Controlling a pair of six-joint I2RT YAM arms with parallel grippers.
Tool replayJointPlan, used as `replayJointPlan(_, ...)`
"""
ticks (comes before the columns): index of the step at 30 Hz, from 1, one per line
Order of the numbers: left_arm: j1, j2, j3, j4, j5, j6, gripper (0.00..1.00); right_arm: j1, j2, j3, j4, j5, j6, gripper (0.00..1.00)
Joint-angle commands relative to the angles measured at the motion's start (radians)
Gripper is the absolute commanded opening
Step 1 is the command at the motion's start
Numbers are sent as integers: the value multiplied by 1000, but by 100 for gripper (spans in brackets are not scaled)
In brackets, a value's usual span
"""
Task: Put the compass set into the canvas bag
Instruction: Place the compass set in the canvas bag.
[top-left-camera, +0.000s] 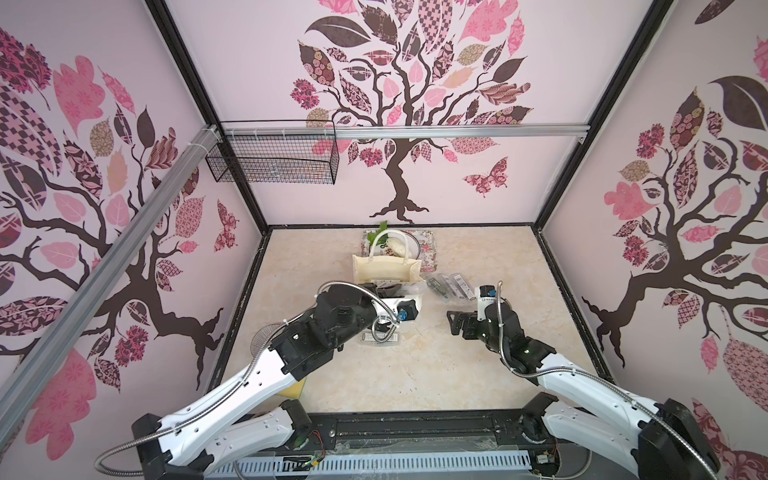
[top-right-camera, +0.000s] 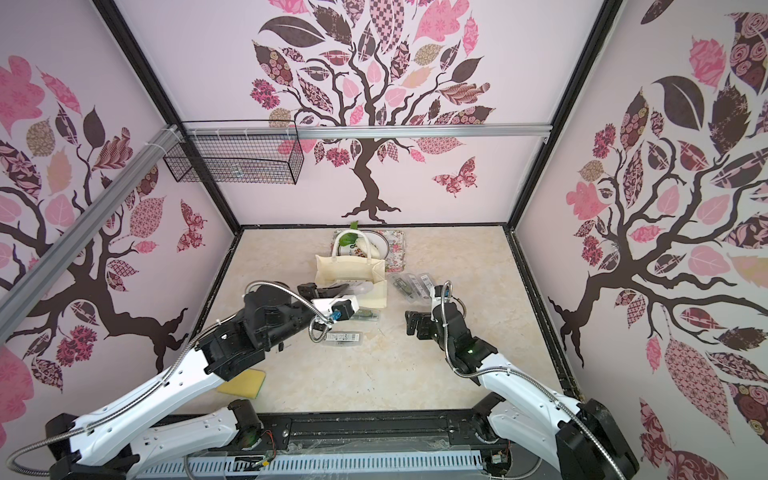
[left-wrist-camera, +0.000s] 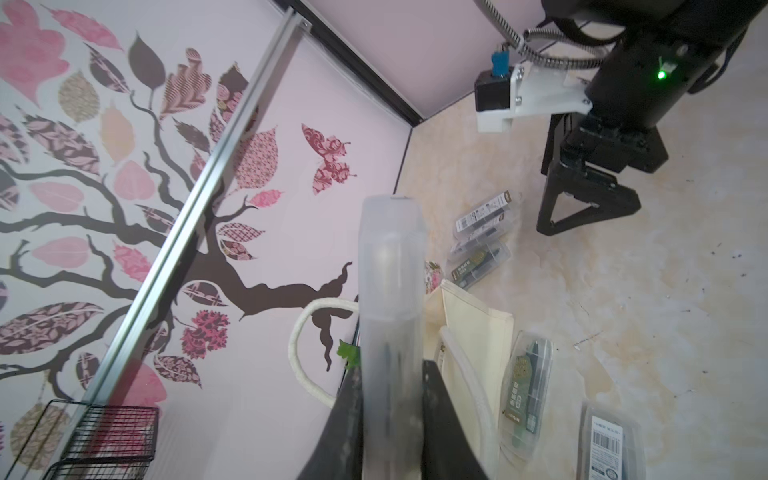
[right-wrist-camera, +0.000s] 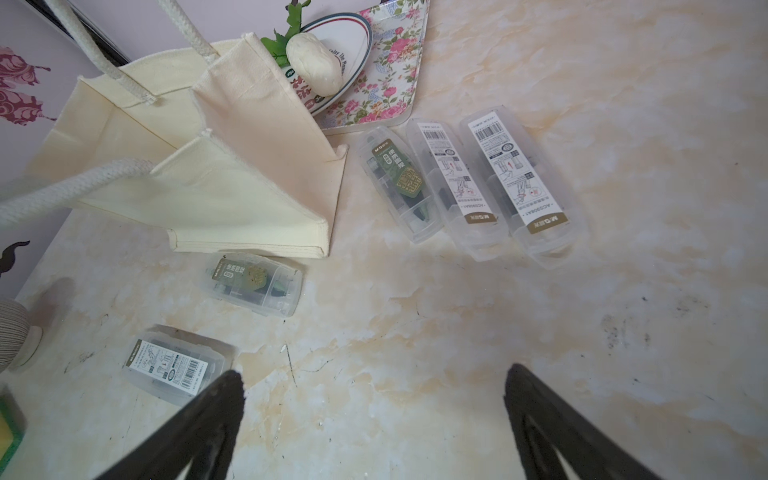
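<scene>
My left gripper is shut on a compass set, a long clear plastic case that sticks out past the fingertips. It is held close to the canvas bag, with a rope handle on one side and the cream cloth on the other. In a top view the left gripper and its case overlap the bag at its near left side. My right gripper is open over bare table, to the right of the bag.
Three more clear cases lie side by side right of the bag; two others lie in front of it. A floral tray with a plate stands behind. A yellow sponge lies near left, and a wire basket hangs on the wall.
</scene>
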Motion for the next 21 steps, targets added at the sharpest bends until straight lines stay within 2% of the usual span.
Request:
replayJointPlan(1, -1, -24, 5, 50, 9, 5, 15, 3, 3, -1, 30, -16, 12, 100)
replayJointPlan(6, 33, 14, 28, 13, -22, 42, 15, 4, 8, -1, 40, -24, 19, 100)
replayJointPlan(11, 175, 113, 67, 6, 80, 33, 17, 4, 5, 0, 37, -28, 26, 100)
replayJointPlan(16, 323, 290, 164, -30, 193, 37, 18, 3, -1, 5, 32, -33, 31, 100)
replayJointPlan(21, 377, 489, 268, -103, 191, 113, 16, 3, -13, 3, 14, -18, 27, 100)
